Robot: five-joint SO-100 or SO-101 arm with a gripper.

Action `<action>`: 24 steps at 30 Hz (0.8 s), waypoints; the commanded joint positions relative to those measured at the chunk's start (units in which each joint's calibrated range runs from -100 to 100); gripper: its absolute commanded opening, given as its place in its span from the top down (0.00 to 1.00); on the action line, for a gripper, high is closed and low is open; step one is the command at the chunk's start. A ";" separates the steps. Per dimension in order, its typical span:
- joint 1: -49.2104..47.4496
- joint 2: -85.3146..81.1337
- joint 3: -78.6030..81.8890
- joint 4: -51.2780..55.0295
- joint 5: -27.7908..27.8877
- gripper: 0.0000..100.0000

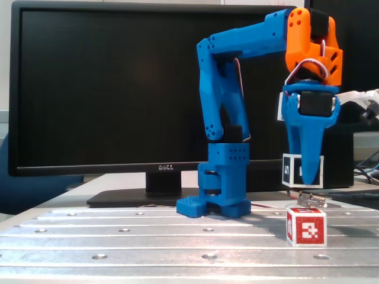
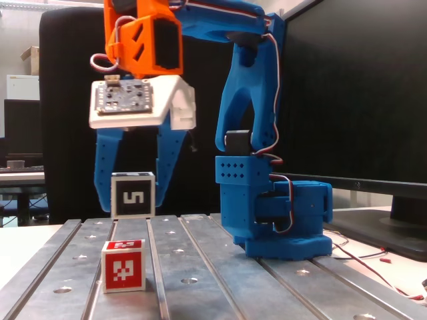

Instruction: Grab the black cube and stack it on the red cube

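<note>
The black cube (image 1: 294, 170), white-edged with a white "5" on its black face, hangs in the air between my gripper's blue fingers (image 1: 308, 155). My gripper (image 1: 308, 179) is shut on it. The red cube (image 1: 307, 226) with a white pixel pattern rests on the metal table, just below the black cube with a small gap between them. In the other fixed view the black cube (image 2: 133, 195) sits between both fingers of my gripper (image 2: 133, 203). There it is above and slightly right of the red cube (image 2: 123, 265).
The arm's blue base (image 1: 222, 189) is bolted to the slotted metal table (image 1: 118, 236), left of the cubes. A black Dell monitor (image 1: 106, 89) stands behind. A small metal connector (image 1: 311, 200) and cables (image 2: 373, 257) lie near the base.
</note>
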 commanded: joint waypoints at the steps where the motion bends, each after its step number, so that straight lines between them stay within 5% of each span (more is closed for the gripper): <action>1: 0.45 0.02 -1.35 -2.58 0.24 0.83; 24: 2.59 -0.15 6.98 -9.25 1.87 0.83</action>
